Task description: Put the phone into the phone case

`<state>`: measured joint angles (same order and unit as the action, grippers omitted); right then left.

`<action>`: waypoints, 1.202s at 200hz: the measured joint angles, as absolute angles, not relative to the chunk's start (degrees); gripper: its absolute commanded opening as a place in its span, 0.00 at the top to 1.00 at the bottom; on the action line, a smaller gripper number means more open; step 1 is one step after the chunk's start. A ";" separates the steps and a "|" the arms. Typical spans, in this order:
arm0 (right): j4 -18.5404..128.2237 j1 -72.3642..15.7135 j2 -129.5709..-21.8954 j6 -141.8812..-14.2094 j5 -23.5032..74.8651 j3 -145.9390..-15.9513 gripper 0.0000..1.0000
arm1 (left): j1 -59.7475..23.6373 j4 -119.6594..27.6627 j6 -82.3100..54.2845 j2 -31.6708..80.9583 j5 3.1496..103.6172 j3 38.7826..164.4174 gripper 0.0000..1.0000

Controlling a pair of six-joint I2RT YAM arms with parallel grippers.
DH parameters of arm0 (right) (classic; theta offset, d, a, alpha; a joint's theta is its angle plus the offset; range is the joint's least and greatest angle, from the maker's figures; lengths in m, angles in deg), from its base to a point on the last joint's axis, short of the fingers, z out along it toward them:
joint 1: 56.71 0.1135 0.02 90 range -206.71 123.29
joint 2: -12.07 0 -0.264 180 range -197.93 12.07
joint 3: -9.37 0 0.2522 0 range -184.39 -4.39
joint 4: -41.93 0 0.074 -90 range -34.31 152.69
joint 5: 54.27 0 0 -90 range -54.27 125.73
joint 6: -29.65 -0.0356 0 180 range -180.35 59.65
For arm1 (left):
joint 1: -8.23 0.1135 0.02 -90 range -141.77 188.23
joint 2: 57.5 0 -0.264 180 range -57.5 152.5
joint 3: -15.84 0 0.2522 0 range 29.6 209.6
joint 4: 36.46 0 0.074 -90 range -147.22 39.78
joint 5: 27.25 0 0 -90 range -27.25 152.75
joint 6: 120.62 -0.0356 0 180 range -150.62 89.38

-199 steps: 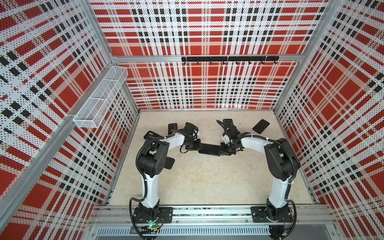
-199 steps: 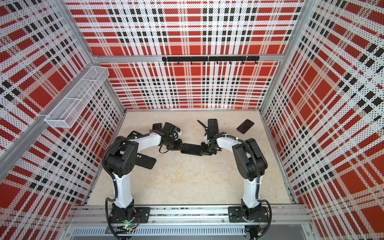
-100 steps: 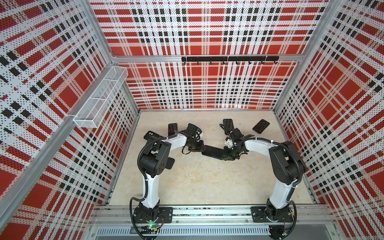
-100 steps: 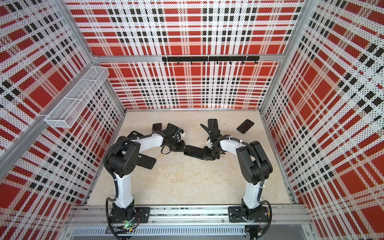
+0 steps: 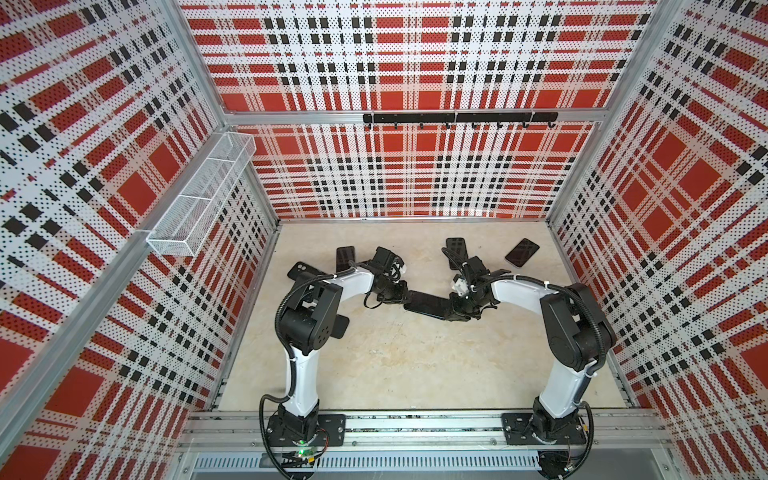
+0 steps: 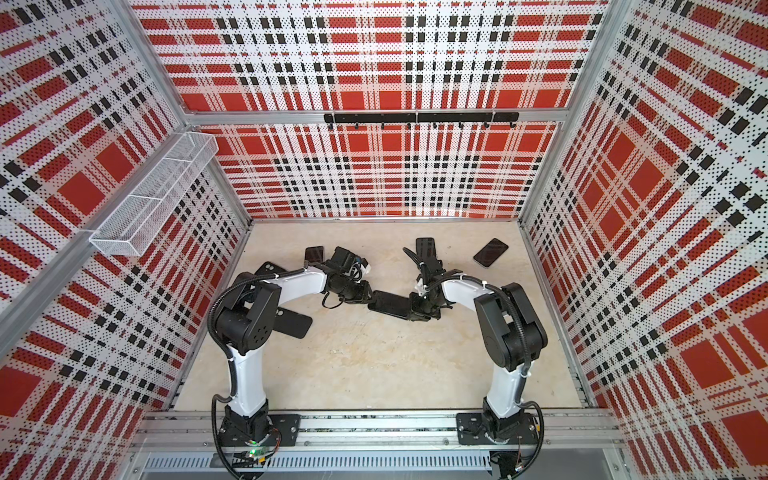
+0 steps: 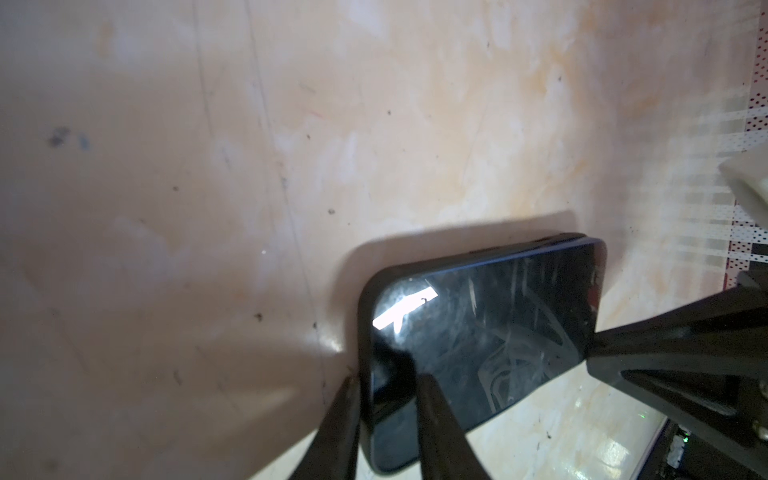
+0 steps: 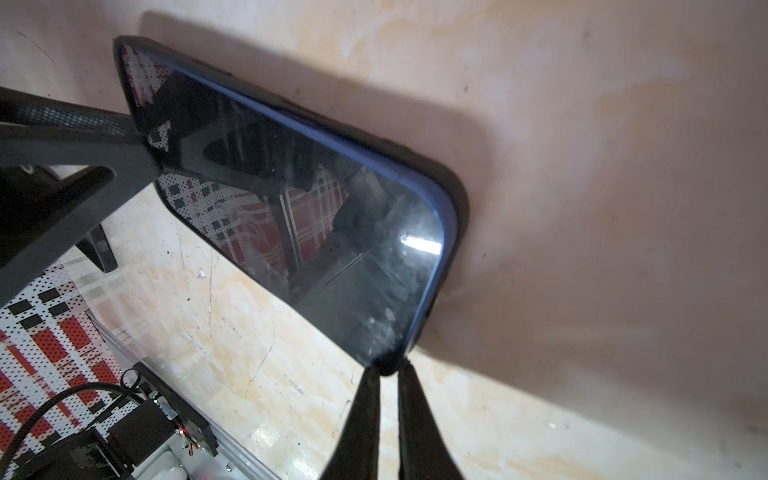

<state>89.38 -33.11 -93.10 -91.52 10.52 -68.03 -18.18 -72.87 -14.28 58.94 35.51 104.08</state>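
A dark phone [image 5: 428, 304] [image 6: 390, 304] hangs just above the table's middle, held between both arms. The left wrist view shows my left gripper [image 7: 386, 380] shut on one short end of it, one finger on the glass and one under the black phone case [image 7: 365, 332]. In the right wrist view the phone [image 8: 291, 199] shows a blue edge, and the phone case [image 8: 455, 216] wraps its far side. My right gripper [image 8: 387, 370] is pinched nearly shut on the case's corner. In both top views, the left gripper [image 5: 405, 296] and right gripper [image 5: 451, 309] meet at the phone.
Another phone [image 5: 522, 252] lies at the back right and one [image 5: 456, 249] behind the right arm. Near the left arm lie a phone [image 5: 345, 257] and dark cases [image 5: 303, 272] [image 6: 293, 324]. A wire basket [image 5: 199, 199] hangs on the left wall.
Both grippers and the phone have shifted slightly right and toward the front, and the phone now lies more slanted. The right jaws have narrowed onto the corner.
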 measured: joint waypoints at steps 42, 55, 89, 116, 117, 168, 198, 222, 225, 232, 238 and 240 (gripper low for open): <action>91.26 -33.09 -94.23 -91.79 10.70 -69.60 0.89 | -18.22 -72.70 -14.15 59.03 35.49 104.08 0.74; 92.14 -33.03 -94.78 -92.51 10.74 -70.39 0.90 | -18.29 -72.59 -14.11 59.05 35.51 104.08 0.74; 93.87 -32.76 -96.24 -94.13 11.07 -71.81 0.91 | -18.35 -72.11 -14.00 59.16 35.53 104.06 0.74; 95.11 -32.20 -97.53 -94.83 11.83 -72.75 0.92 | -18.38 -71.82 -13.93 59.23 35.55 104.06 0.74; 95.15 -32.17 -97.56 -94.87 11.83 -72.79 0.92 | -18.35 -71.80 -13.91 59.23 35.53 104.06 0.74; 97.08 -29.59 -101.25 -95.42 12.27 -74.76 0.92 | -18.55 -70.95 -13.32 59.51 34.13 103.92 0.75; 88.16 -25.59 -103.98 -94.91 11.79 -76.71 0.94 | -21.55 -69.94 -12.84 60.39 29.67 103.66 0.75; 86.37 -25.16 -102.69 -94.61 12.36 -76.27 0.92 | -22.22 -69.83 -12.79 60.45 28.69 103.51 0.75; 86.30 -25.18 -102.32 -94.45 12.53 -76.18 0.92 | -22.14 -69.83 -12.79 60.52 28.45 103.49 0.75; 86.28 -25.31 -101.66 -94.28 13.58 -76.18 0.91 | -21.98 -69.83 -12.77 60.56 28.06 103.47 0.75; 87.09 -25.62 -100.83 -94.04 15.07 -75.85 0.91 | -21.79 -69.86 -12.77 60.56 27.93 103.44 0.75; 87.50 -25.79 -100.51 -93.86 15.61 -75.77 0.91 | -21.70 -69.88 -12.75 60.56 27.90 103.44 0.75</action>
